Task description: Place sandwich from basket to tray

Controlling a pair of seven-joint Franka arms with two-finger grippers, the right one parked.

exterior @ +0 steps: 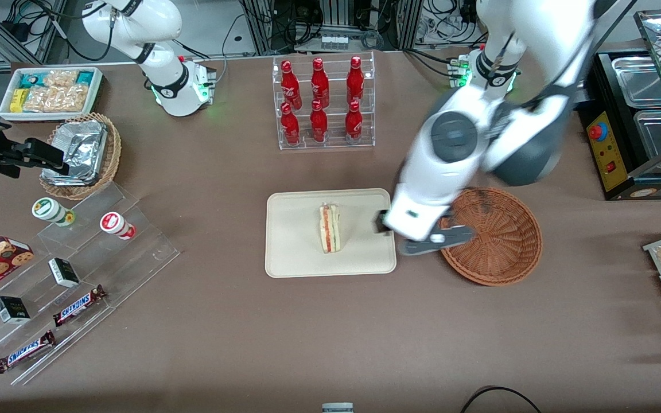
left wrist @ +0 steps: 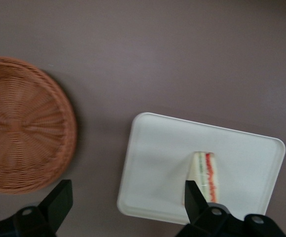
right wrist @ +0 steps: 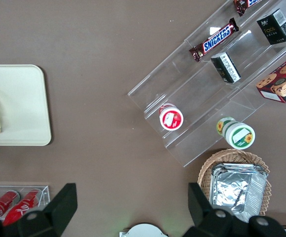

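Sandwich (exterior: 330,228) lies on tray (exterior: 296,252); open gripper (exterior: 416,240) hovers beside basket (exterior: 502,241).

We hold our left arm (exterior: 479,143) bent high over the table, the gripper (left wrist: 128,207) pointing down, its fingers (left wrist: 59,200) spread wide, gripping nothing.

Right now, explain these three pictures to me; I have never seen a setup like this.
Two white robot arms stand at a brown table. One picture looks down from the front; the others come from cameras on each arm's wrist. The working arm's end effector hangs open and empty over the gap between the cream tray and the woven brown basket. The sandwich sits on the tray; the basket is empty. Red bottles stand in a clear rack farther from the front camera than the tray.
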